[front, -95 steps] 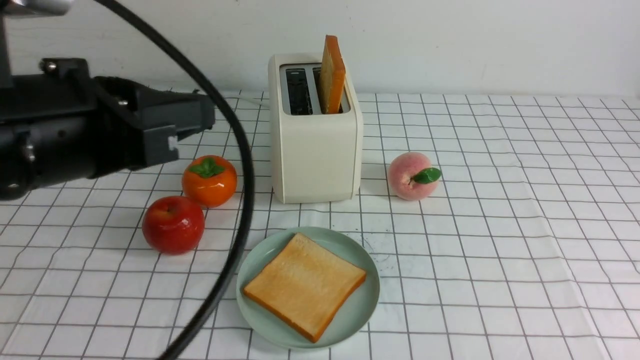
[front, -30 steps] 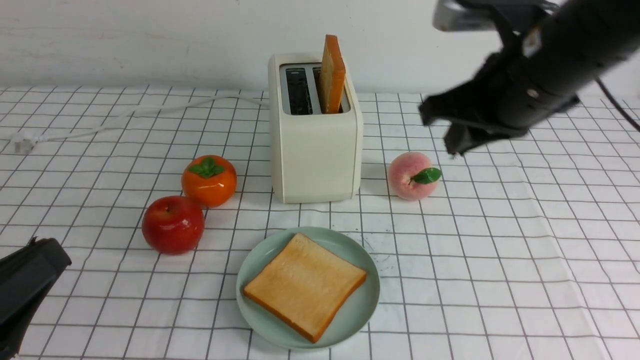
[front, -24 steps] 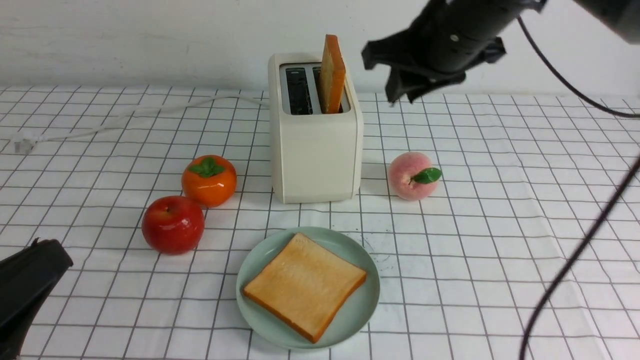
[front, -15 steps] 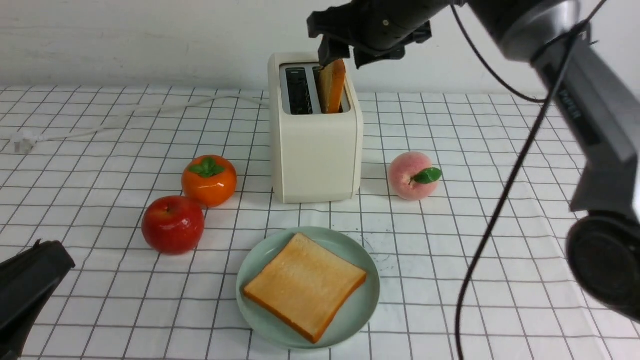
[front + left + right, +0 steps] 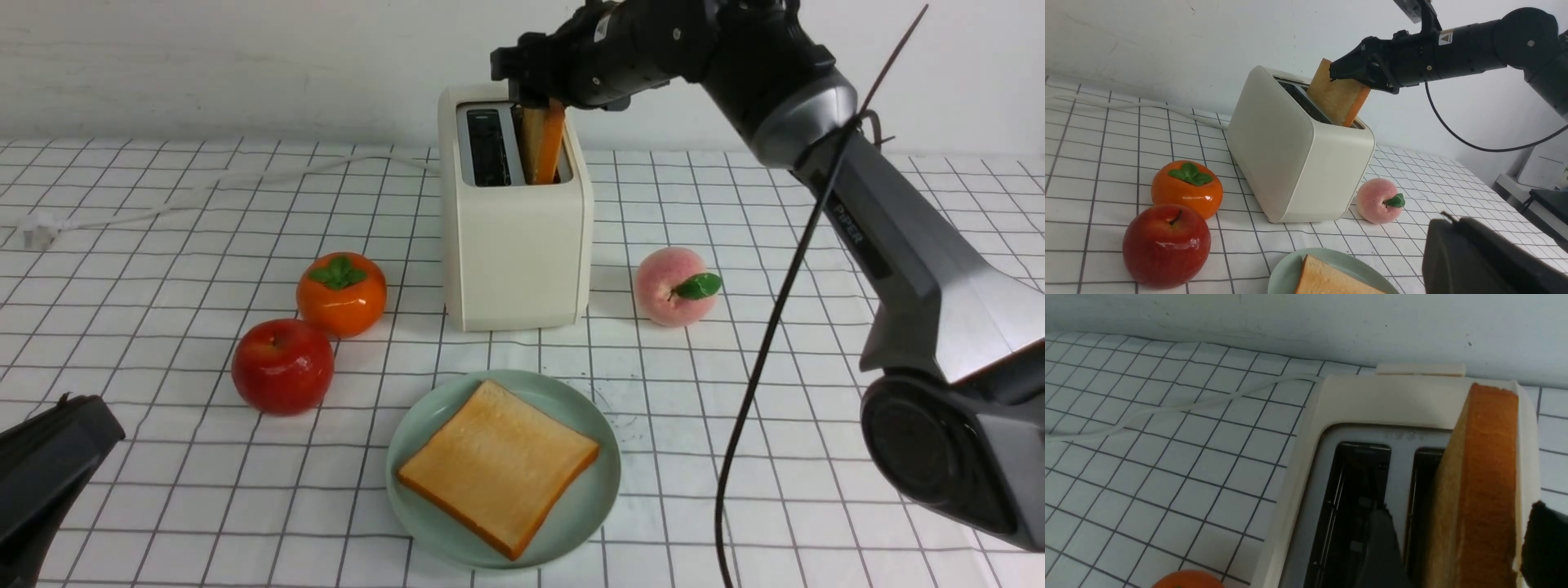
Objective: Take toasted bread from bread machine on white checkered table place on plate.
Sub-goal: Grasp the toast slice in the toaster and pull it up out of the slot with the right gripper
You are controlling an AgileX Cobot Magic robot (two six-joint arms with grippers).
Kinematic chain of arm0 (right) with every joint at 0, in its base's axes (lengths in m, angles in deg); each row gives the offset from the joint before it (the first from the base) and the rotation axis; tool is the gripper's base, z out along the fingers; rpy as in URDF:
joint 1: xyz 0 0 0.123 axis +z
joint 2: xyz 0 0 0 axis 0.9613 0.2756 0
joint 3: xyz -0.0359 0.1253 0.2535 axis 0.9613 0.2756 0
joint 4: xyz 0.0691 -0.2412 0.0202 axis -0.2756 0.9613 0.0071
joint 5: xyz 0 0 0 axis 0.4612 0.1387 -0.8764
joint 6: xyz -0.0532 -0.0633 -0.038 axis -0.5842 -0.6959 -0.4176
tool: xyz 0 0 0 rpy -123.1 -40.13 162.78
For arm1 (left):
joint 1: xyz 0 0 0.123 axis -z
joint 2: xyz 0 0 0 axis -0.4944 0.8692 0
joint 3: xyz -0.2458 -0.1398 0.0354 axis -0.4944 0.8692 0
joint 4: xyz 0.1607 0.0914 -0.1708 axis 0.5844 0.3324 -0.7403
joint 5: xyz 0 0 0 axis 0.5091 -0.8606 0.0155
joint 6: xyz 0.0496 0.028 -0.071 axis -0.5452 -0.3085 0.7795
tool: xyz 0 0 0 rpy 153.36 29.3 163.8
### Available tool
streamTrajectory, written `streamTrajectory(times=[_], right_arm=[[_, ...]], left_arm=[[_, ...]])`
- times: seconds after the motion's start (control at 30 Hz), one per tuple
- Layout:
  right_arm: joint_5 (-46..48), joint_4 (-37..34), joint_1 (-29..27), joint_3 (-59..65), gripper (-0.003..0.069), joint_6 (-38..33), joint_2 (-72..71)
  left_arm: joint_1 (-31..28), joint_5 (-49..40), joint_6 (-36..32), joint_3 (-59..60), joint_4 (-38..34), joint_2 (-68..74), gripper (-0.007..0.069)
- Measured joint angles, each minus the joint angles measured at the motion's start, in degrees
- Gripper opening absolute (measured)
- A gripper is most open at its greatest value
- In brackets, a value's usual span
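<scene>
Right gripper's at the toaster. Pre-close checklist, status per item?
1. Right gripper open: ok.
2. Upright toast between its fingers: ok, one on each side in the right wrist view.
3. Toast seated in the toaster slot, top exposed: ok.
4. Free room on plate: not ok, the slice on it covers most of it.
5. Left gripper out of the way: ok, shut, up at the near-left.
6. Peach off the likely route to the plate: ok.

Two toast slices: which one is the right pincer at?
The upright slice standing in the bread machine, straddled by the open right pincer. The other slice lies flat on the plate.
</scene>
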Motion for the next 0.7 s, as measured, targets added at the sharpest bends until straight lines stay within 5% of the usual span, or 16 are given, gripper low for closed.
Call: streamTrajectory(times=[0.27, 0.5, 0.7], right_arm=[[3.7, 0.0, 0.0, 0.0, 0.0348, -2.5, 0.0], [4.4, 1.4, 0.0, -0.1, 0.0146, -2.7, 0.0], [4.6, 1.3, 0.1, -0.1, 0.0118, -2.7, -0.1]], left_arm=[[0.0, -0.4, 0.0, 0.0, 0.0, 0.0, -0.0013], [0.0, -0.5, 0.0, 0.0, 0.0, 0.0, -0.0009], [0.0, -0.5, 0.0, 0.0, 0.0, 0.0, -0.0008]])
